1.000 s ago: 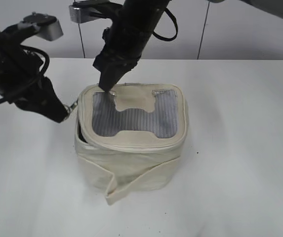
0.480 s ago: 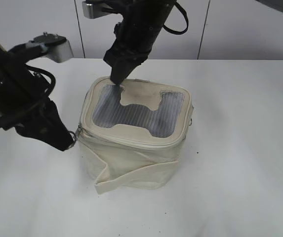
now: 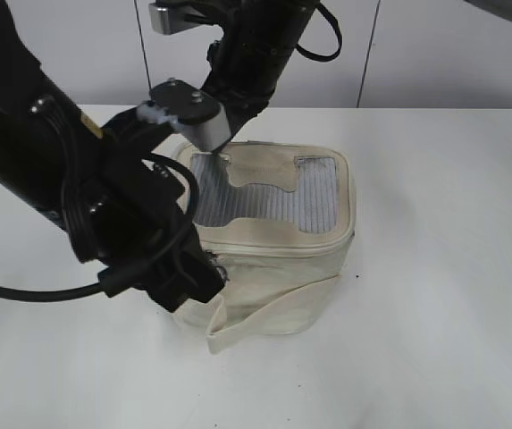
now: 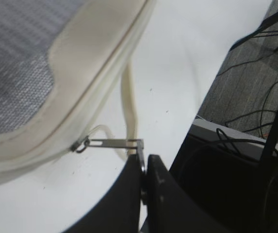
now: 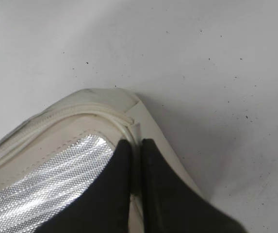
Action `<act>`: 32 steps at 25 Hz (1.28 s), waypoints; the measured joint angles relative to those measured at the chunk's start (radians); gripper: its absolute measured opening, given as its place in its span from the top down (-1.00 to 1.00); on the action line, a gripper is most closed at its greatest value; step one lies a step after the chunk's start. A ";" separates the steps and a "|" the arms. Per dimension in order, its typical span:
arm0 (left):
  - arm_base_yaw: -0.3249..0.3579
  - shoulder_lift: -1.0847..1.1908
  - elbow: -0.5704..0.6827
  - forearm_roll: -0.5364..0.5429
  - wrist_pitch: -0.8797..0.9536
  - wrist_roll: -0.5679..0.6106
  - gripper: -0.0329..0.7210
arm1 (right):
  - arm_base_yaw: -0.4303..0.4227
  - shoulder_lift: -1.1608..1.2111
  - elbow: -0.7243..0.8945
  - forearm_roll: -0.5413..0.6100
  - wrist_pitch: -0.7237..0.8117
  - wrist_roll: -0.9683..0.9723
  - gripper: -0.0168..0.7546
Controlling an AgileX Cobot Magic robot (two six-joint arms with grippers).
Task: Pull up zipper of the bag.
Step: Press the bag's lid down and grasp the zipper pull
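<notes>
— Where's the bag?

— Bag (image 3: 273, 241) sits mid table (image 3: 452, 268), mesh top up, front flap (image 3: 269, 313) hanging loose at the bottom edge.

— Your left gripper?

— My left gripper (image 4: 143, 167) is at the bag's front-left corner, fingers together, pinched on the metal pull tab (image 4: 114, 142). Tab is stretched out flat btwn my tips and the zipper (image 4: 105, 63) on the lid rim. In the outside view my left arm hides that corner.

— And the right gripper?

— Right gripper (image 5: 135, 158) is on the back-left corner of the lid, tips pressed down at the rim w/ only a thin gap btwn them. Can't tell if any fabric is caught in there. Zipper track curves round just in front of the tips.
</notes>
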 joint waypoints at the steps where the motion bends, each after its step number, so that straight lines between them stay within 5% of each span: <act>1: -0.020 0.000 0.001 -0.003 -0.017 -0.009 0.92 | 0.000 0.000 0.000 -0.001 0.000 0.000 0.88; 9: -0.112 0.001 0.008 -0.038 -0.180 -0.041 0.92 | 0.000 0.000 0.000 -0.002 0.000 -0.001 0.88; 27: -0.122 0.022 0.008 -0.105 -0.229 -0.041 0.91 | -0.002 0.000 -0.002 -0.011 0.000 0.001 0.88; 32: -0.130 0.011 0.008 -0.091 -0.201 -0.041 0.57 | -0.003 0.000 -0.004 -0.018 0.000 0.008 0.88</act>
